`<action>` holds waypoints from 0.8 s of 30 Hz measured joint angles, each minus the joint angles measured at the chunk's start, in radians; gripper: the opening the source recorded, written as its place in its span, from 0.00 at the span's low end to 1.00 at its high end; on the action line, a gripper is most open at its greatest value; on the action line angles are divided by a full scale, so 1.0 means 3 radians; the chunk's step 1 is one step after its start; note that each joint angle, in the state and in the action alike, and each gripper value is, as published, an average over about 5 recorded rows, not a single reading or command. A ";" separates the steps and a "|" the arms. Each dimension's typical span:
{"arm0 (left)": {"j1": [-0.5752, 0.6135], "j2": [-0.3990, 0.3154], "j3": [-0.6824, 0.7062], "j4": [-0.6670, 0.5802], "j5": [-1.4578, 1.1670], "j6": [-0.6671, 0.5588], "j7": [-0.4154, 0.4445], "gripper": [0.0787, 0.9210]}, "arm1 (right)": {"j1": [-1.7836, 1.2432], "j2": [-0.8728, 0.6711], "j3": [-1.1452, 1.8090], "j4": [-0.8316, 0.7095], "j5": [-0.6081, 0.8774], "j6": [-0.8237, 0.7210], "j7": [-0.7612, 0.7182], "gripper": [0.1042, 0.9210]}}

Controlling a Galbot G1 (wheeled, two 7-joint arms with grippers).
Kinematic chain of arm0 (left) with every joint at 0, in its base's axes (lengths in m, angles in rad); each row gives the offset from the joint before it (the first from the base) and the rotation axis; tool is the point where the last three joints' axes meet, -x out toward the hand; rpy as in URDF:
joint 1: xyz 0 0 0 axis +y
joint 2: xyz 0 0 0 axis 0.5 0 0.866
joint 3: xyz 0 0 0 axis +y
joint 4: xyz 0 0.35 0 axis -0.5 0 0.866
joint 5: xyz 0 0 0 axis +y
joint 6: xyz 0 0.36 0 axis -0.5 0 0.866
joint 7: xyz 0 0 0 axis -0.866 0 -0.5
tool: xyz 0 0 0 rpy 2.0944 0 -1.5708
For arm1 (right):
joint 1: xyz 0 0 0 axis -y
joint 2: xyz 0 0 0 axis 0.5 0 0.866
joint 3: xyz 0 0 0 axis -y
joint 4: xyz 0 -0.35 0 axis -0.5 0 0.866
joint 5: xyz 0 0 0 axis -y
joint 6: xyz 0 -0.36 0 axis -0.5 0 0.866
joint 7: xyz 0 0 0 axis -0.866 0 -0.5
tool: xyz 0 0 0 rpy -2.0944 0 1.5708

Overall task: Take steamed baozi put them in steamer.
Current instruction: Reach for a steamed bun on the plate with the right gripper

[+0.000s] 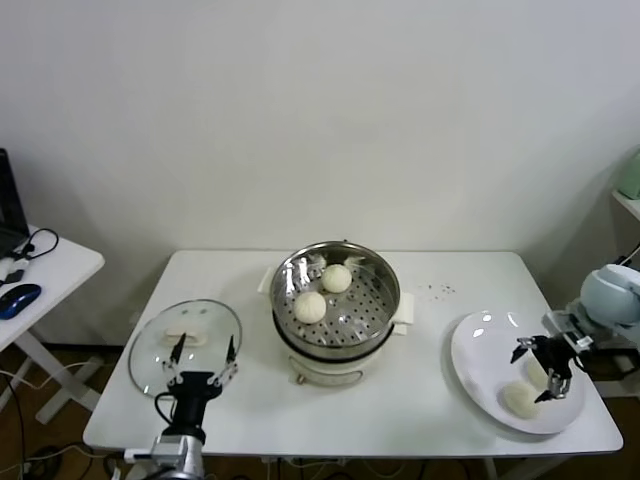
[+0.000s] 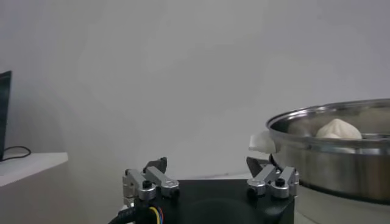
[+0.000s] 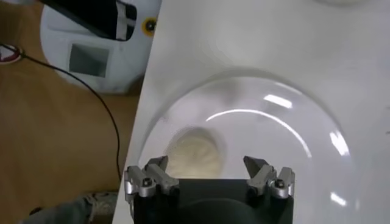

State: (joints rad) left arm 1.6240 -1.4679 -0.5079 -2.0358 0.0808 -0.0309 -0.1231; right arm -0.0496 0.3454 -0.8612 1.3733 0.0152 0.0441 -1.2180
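The steamer (image 1: 345,325) stands mid-table with two baozi inside, one at the back (image 1: 336,278) and one nearer (image 1: 310,306). Another baozi (image 1: 520,400) lies on the white plate (image 1: 482,350) at the right. My right gripper (image 1: 541,368) hangs open and empty just above the plate, right beside that bun. A pale shape between its fingers may be a further bun; I cannot tell. In the right wrist view the bun (image 3: 194,155) lies just ahead of the open right gripper (image 3: 206,163), nearer one finger. My left gripper (image 1: 203,360) is open and empty above the glass lid.
The flat glass lid (image 1: 185,345) lies front left on the table. The left wrist view shows the steamer wall (image 2: 341,164) with a bun (image 2: 338,128) above its rim. A side table with a mouse (image 1: 20,298) is far left. The plate is near the table's right edge.
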 measured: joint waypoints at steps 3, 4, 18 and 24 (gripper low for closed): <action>-0.0003 0.0001 0.0001 0.0008 0.0000 0.0001 -0.0001 0.88 | -0.0134 0.0018 0.0085 -0.0032 -0.0077 0.0009 0.0018 0.88; -0.0005 0.0001 0.0001 0.0010 0.0000 0.0001 -0.0002 0.88 | -0.0174 0.0026 0.0108 -0.0042 -0.0102 0.0011 0.0024 0.88; 0.0010 -0.0003 0.0001 0.0050 -0.0008 -0.0023 0.0009 0.88 | -0.0414 0.0165 0.0295 -0.0197 -0.0297 0.0027 0.0110 0.88; 0.0002 -0.0003 -0.0008 0.0066 -0.0011 -0.0026 0.0008 0.88 | -0.0471 0.0201 0.0323 -0.0212 -0.0331 0.0024 0.0111 0.88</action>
State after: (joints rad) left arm 1.6247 -1.4687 -0.5104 -2.0159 0.0775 -0.0388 -0.1207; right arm -0.1909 0.4057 -0.7644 1.3096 -0.0840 0.0513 -1.1846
